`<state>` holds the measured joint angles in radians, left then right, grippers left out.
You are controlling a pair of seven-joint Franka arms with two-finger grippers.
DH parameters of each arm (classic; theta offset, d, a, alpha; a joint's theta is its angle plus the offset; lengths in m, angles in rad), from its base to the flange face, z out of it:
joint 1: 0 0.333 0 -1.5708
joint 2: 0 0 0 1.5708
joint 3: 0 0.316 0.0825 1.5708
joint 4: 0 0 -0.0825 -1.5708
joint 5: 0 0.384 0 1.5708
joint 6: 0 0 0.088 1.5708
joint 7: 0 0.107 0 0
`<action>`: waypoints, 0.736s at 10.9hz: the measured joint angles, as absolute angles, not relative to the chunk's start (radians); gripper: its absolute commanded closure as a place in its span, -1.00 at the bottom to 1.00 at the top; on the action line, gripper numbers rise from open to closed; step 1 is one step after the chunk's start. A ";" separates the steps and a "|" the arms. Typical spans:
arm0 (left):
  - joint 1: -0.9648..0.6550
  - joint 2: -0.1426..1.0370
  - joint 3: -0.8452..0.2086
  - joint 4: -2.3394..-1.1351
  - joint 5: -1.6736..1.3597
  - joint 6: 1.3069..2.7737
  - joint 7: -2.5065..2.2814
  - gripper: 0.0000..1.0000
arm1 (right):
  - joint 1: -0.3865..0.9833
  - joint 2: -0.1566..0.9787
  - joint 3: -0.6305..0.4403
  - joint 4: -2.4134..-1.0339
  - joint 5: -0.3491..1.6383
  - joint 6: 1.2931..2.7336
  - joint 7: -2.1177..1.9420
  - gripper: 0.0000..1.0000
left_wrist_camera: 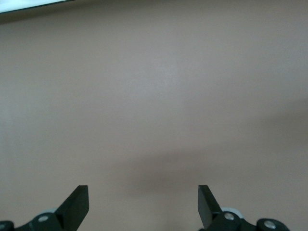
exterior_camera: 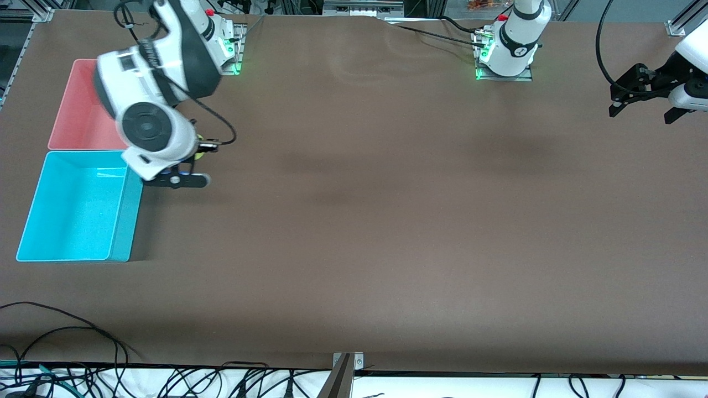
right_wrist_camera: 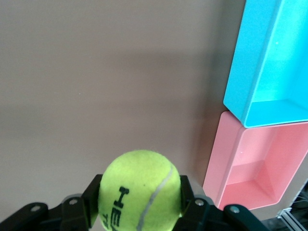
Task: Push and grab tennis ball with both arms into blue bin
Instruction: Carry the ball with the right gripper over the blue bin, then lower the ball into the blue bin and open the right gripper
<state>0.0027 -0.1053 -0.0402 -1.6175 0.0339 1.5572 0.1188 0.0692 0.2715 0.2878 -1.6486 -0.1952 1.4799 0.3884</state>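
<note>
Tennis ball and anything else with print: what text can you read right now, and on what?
"HE": black letters on the tennis ball, held in the right gripper; the rest of the word is cut off by the picture's edge.
Blue bin, pink bin, table: no text visible.

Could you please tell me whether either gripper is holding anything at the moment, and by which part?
The right gripper grips the tennis ball across its sides, beside the blue bin. The left gripper is open and empty.
</note>
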 measured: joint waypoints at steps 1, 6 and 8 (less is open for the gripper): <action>0.002 -0.105 -0.040 -1.617 0.034 1.557 0.119 -1.00 | 0.020 0.275 0.286 -1.607 -0.169 1.463 0.344 0.32; -0.002 -0.105 -0.040 -1.615 0.034 1.557 0.119 -1.00 | -0.271 0.280 0.280 -1.524 -0.149 1.436 0.048 0.30; -0.001 -0.105 -0.039 -1.614 0.034 1.557 0.118 -1.00 | -0.391 0.288 0.278 -1.522 -0.148 1.472 -0.074 0.28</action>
<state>-0.0011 -0.1050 -0.0389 -1.6140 0.0339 1.5572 0.1184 -0.3908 0.2877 0.2781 -1.5224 -0.1481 1.4724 -0.0743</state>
